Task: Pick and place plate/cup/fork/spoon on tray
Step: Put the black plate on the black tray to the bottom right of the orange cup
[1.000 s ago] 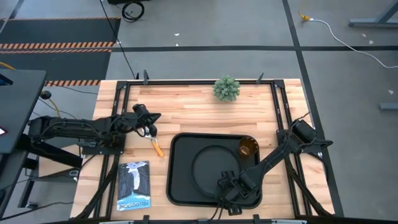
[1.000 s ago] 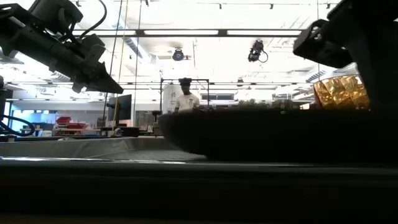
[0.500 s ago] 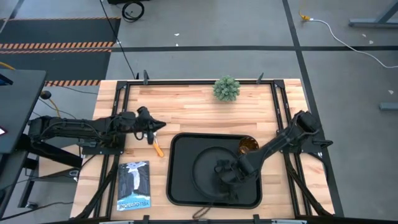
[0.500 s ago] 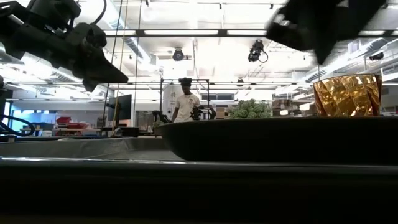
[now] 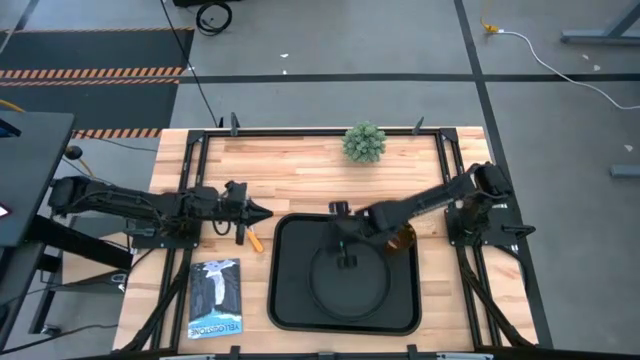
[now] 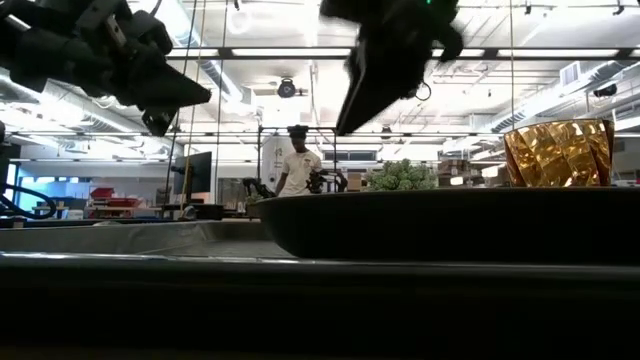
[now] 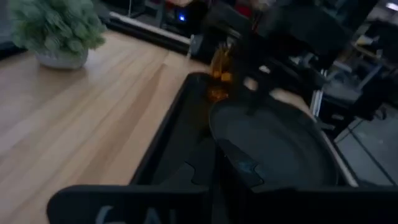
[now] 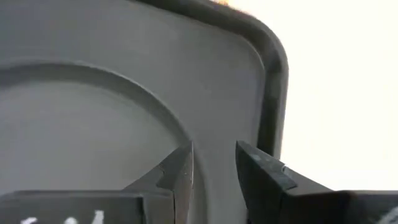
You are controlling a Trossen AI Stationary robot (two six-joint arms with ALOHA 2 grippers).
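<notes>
Though translucent, amber faceted cup [image 6: 557, 152] on tray [image 5: 290, 300]

Round black plate [image 5: 350, 280] and upright amber cup [image 5: 402, 237] on black rectangular tray [image 5: 284, 300]; orange-handled utensil [image 5: 253, 238] beside it.

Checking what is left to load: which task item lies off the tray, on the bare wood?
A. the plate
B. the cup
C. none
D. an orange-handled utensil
D: an orange-handled utensil lies on the table left of the tray, while the plate and cup sit in it.
</notes>
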